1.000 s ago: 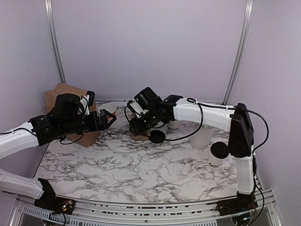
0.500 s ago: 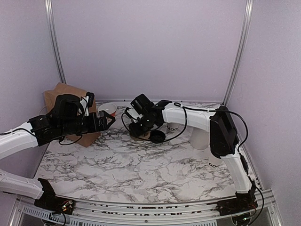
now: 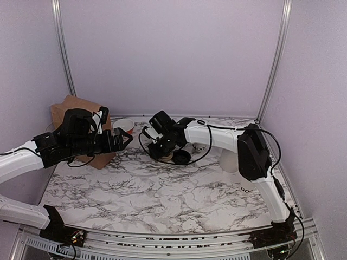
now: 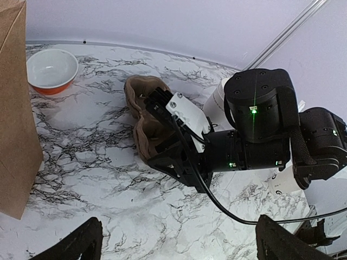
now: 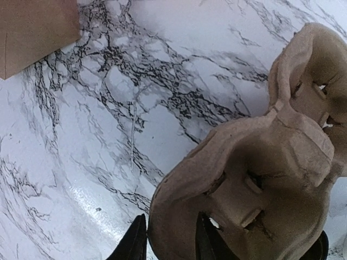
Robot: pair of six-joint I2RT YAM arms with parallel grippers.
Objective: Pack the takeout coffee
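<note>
The takeout coffee (image 3: 245, 189) stands at the right and is almost wholly hidden behind my right arm's elbow. Only a strip of its white lettered side shows; its lid is hidden. A brown cardboard cup carrier (image 3: 164, 158) lies at the back middle. It also shows in the left wrist view (image 4: 143, 105) and the right wrist view (image 5: 244, 179). My right gripper (image 3: 161, 153) is closing on the carrier's near rim, one finger on each side of the wall (image 5: 169, 241). My left gripper (image 3: 123, 138) is open and empty, left of the carrier (image 4: 179, 249).
A brown paper bag (image 3: 68, 111) stands at the back left, with an orange-and-white bowl (image 3: 123, 125) beside it. A loose black lid (image 3: 181, 157), a lidless lettered white cup (image 3: 199, 147) and a translucent cup (image 3: 230, 161) sit right of the carrier.
My right arm's elbow has swung forward and left and now covers the lidded cup. The right gripper has settled lower on the carrier. The left arm has not moved.
</note>
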